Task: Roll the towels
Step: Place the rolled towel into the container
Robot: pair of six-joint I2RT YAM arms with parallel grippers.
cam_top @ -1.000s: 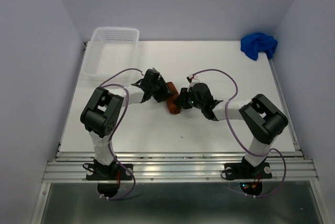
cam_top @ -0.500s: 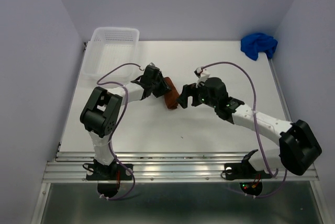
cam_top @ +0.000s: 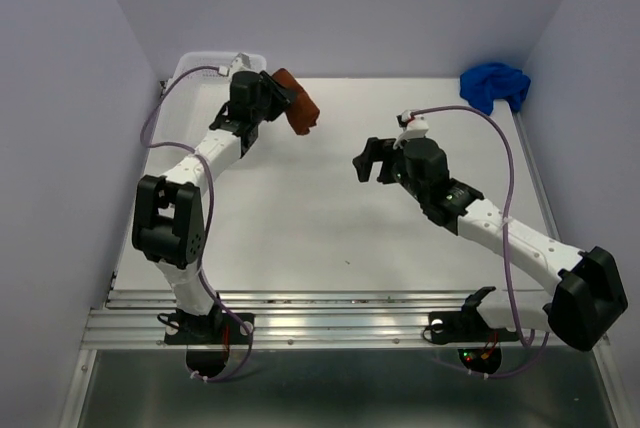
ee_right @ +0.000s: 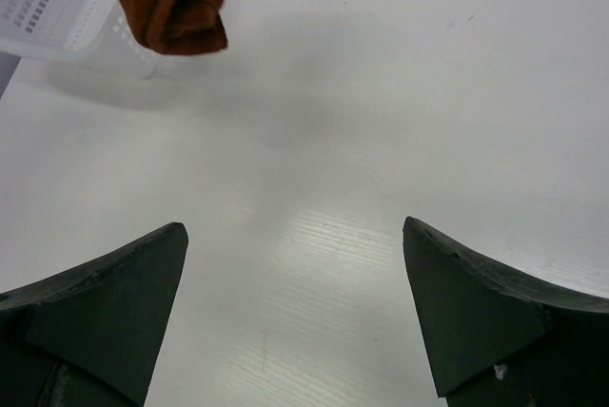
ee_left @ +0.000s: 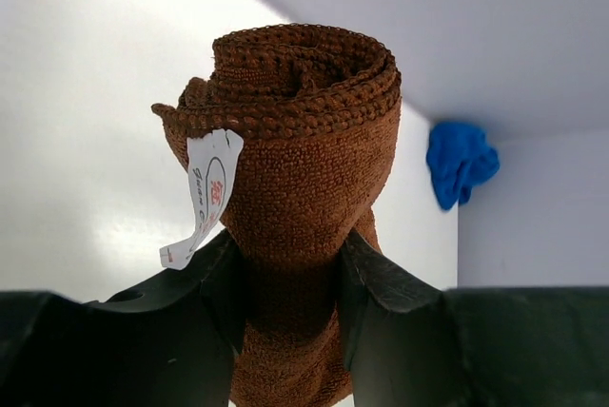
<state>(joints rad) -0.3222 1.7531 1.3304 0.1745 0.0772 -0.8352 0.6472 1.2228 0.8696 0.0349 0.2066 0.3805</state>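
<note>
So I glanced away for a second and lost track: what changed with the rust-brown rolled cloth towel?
The left gripper, shut on the rust-brown rolled cloth towel, lifted it from mid-table and carried it toward the back, beside the white perforated plastic basket. The right gripper let go, opened and drew back rightwards. The crumpled royal-blue cloth towel and the basket stayed put.

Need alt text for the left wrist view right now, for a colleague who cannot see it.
A rolled rust-brown towel stands end-up, clamped low down in the left gripper, with a white tag hanging off its left side. Behind it are the white table and, far right, a crumpled blue towel.
</note>
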